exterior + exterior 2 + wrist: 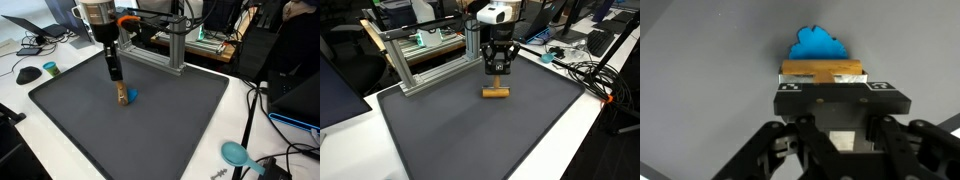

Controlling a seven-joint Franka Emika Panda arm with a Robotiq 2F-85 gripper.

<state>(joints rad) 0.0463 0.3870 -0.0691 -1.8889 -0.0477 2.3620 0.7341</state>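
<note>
A small wooden roller with a blue cloud-shaped piece on its far side rests on the dark grey mat. In both exterior views my gripper points straight down right above the roller, with the blue piece visible beside it in the first. In the wrist view my gripper is partly open, with the roller's top between its tips. The black finger bar hides the contact itself.
An aluminium frame stands along the mat's back edge. On the white table lie a teal scoop-like item, a dark mouse and cables. Monitors and clutter sit behind.
</note>
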